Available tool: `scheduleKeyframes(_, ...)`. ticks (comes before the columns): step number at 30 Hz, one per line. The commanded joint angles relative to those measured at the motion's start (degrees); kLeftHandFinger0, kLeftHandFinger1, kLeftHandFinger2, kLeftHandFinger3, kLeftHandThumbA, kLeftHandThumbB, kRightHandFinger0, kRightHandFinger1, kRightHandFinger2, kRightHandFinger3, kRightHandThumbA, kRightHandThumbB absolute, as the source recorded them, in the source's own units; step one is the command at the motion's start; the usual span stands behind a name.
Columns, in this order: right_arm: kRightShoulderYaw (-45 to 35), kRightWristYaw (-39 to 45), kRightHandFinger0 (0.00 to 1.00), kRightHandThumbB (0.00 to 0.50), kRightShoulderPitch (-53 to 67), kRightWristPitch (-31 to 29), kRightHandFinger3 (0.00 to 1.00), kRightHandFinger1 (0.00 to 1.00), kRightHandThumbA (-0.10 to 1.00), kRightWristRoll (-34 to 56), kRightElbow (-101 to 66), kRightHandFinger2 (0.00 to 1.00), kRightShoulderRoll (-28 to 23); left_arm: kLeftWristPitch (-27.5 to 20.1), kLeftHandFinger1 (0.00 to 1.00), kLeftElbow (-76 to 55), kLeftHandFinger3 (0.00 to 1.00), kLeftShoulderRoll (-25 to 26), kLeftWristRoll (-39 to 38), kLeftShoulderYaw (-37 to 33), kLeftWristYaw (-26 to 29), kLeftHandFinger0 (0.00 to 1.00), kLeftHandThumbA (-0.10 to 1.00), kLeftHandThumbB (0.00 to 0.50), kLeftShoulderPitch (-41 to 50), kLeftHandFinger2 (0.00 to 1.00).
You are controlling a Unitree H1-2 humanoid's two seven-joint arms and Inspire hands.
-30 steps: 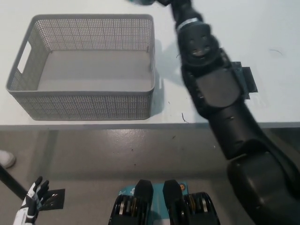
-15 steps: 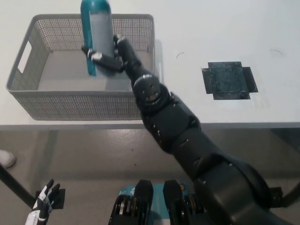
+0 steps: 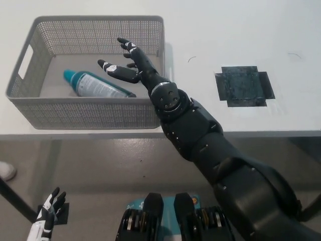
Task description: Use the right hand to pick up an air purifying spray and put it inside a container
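Observation:
The air purifying spray (image 3: pixel 95 85), a teal and white can with a teal cap, lies on its side on the floor of the grey mesh basket (image 3: pixel 30 113), cap toward the left. My black right hand (image 3: pixel 126 63) hovers open over the basket's right half, just above the can's right end, holding nothing. My white left hand (image 3: pixel 46 217) hangs low at the picture's lower left, below the table, fingers spread.
The basket stands on a white table (image 3: pixel 235 30) near its front edge. A dark square patch (image 3: pixel 244 86) marks the table to the right of my arm. Grey floor lies below the table edge.
The spray, held upright over the basket half a second ago, has been let go and lies on the basket floor. My right hand has opened.

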Motion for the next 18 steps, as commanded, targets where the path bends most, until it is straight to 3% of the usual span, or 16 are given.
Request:
scheduleKeyframes(1, 0.28, 3.61, 1.0, 0.5, -2.91, -1.77, 1.0, 1.0, 0.55, -0.32, -1.91, 1.0, -0.33, -1.72, 1.0, -1.11, 1.0, 0.95, -0.15, 0.43, -0.07, 1.0, 1.0, 0.219, 0.74, 1.0)
scheduleKeyframes(3, -0.15, 4.4, 0.74, 0.5, -2.87, -1.79, 1.0, 1.0, 0.58, 0.14, -2.77, 1.0, -0.61, -1.84, 1.0, -1.15, 1.0, 0.86, 0.12, 0.42, 0.06, 1.0, 1.0, 0.221, 0.9, 1.0)
scheduleKeyframes(6, 0.9, 4.15, 1.0, 0.5, -2.42, -2.3, 1.0, 1.0, 0.62, -1.23, -4.76, 1.0, -1.29, -2.17, 1.0, -0.83, 1.0, 0.89, 0.13, 0.3, -0.04, 1.0, 1.0, 0.224, 1.14, 1.0)
scheduleKeyframes(7, 0.95, 4.12, 0.99, 0.5, -2.3, -1.44, 1.0, 1.0, 0.61, -1.41, -6.93, 1.0, -1.7, -2.44, 1.0, -0.64, 1.0, 0.96, 0.33, 0.4, 0.06, 1.0, 1.0, 0.22, 1.19, 1.0)
scheduleKeyframes(10, 0.28, 5.14, 0.8, 0.5, -1.75, 0.09, 1.0, 1.0, 0.66, -0.75, -11.5, 1.0, -2.27, -2.51, 1.0, -0.61, 1.0, 1.2, 0.2, 0.58, 0.0, 1.0, 1.0, 0.225, 1.37, 1.0)
scheduleKeyframes(11, 0.56, 4.92, 0.78, 0.5, -1.81, 1.05, 1.0, 0.77, 0.71, -1.31, -13.18, 0.94, -2.53, -2.39, 1.0, -0.68, 1.0, 1.36, -0.33, 0.72, -0.17, 1.0, 1.0, 0.224, 1.41, 1.0)
scheduleKeyframes(12, -0.17, 5.74, 0.78, 0.5, -1.86, 1.51, 1.0, 0.8, 0.7, -0.42, -15.39, 1.0, -2.94, -2.27, 1.0, -0.68, 1.0, 1.64, -0.37, 0.82, -0.28, 1.0, 1.0, 0.224, 1.28, 1.0)
scheduleKeyframes(13, -0.53, 6.2, 0.77, 0.5, -1.74, 1.78, 1.0, 0.78, 0.69, 0.05, -16.42, 1.0, -3.1, -2.24, 1.0, -0.66, 1.0, 1.74, -0.29, 0.85, -0.3, 1.0, 1.0, 0.224, 1.19, 1.0)
scheduleKeyframes(14, -0.23, 6.29, 0.94, 0.5, -1.53, 2.71, 1.0, 1.0, 0.72, -0.55, -20.03, 1.0, -3.86, -2.18, 1.0, -0.6, 1.0, 1.86, 0.18, 1.0, -0.06, 1.0, 1.0, 0.218, 0.98, 1.0)
scheduleKeyframes(15, 0.13, 6.08, 1.0, 0.5, -1.43, 2.91, 1.0, 1.0, 0.72, -1.27, -22.52, 1.0, -4.47, -2.05, 1.0, -0.55, 1.0, 2.09, 0.3, 1.16, 0.0, 1.0, 1.0, 0.218, 0.79, 1.0)
scheduleKeyframes(16, -0.02, 6.04, 1.0, 0.5, -1.62, 3.72, 1.0, 1.0, 0.75, -1.48, -25.66, 1.0, -5.23, -2.29, 1.0, -0.33, 1.0, 2.44, -0.09, 1.2, -0.28, 1.0, 1.0, 0.214, 0.74, 1.0)
scheduleKeyframes(18, -0.81, 7.23, 1.0, 0.5, -1.45, 5.42, 1.0, 1.0, 0.71, -0.26, -30.38, 1.0, -5.86, -1.81, 1.0, -0.7, 1.0, 2.72, -0.14, 1.37, -0.3, 1.0, 1.0, 0.233, 1.05, 1.0)
